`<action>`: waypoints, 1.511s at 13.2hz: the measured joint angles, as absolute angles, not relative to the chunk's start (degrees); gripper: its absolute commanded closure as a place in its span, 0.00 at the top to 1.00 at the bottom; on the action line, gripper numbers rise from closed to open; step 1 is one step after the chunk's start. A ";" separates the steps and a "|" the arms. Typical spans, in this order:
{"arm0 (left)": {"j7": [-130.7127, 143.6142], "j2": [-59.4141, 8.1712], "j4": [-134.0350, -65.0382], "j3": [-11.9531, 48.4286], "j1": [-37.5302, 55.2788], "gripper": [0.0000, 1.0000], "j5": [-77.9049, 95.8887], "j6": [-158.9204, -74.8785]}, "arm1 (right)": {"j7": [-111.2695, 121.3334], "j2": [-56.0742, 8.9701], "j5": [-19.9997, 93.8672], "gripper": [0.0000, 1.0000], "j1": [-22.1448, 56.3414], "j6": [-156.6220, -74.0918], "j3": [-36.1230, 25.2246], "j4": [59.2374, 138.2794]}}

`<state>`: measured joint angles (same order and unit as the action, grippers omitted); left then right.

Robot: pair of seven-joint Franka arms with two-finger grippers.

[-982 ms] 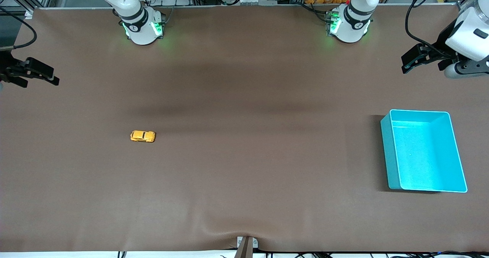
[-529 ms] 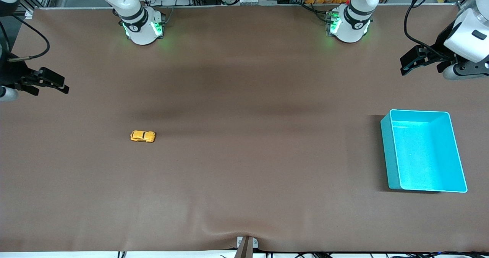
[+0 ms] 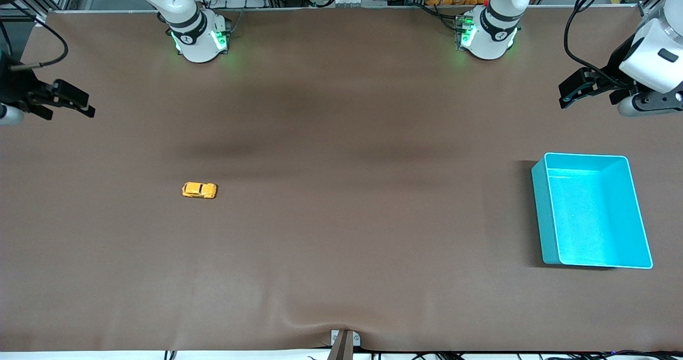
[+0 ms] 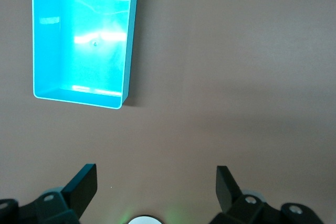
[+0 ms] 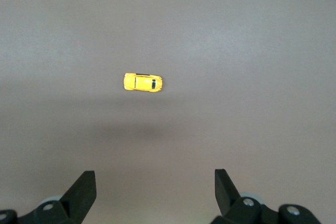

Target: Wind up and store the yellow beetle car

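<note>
Since nothing is held yet, the step in hand is, I judge, the reach for the small yellow beetle-shaped toy car (image 3: 199, 190), which sits upright on the brown desk (image 3: 341, 232) toward the right arm's end, well apart from the empty turquoise plastic bin (image 3: 544, 210) at the left arm's end. The right tool (image 3: 72, 100) hangs over the desk's edge; the left tool (image 3: 573, 90) waits.

In the left wrist view, that tool (image 4: 156, 182) has its fingers spread wide.

In the right wrist view, the right tool (image 5: 155, 184) is equally spread; centre it over the car (image 5: 143, 82), then close across the narrow body.
</note>
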<state>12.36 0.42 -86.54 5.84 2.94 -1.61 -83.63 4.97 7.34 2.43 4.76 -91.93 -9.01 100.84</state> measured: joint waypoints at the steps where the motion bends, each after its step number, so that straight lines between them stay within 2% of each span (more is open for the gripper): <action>1: 12.36 0.42 -86.54 5.83 2.92 1.00 -1.61 -83.64 | 4.96 7.86 2.19 1.00 4.76 -90.81 -8.98 100.29; 6: 12.36 0.42 -86.54 5.79 2.87 1.00 -1.61 -83.68 | 4.75 8.32 2.07 1.00 4.77 -87.61 -8.19 96.22; 20: 12.36 0.41 -86.54 5.76 2.84 1.00 -1.61 -83.70 | 4.49 7.75 1.96 1.00 4.77 -87.37 -8.19 96.23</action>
<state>12.36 0.41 -86.54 5.76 2.84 -1.61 -83.70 4.49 7.75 1.96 4.77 -87.37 -8.19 96.23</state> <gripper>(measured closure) 0.000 0.000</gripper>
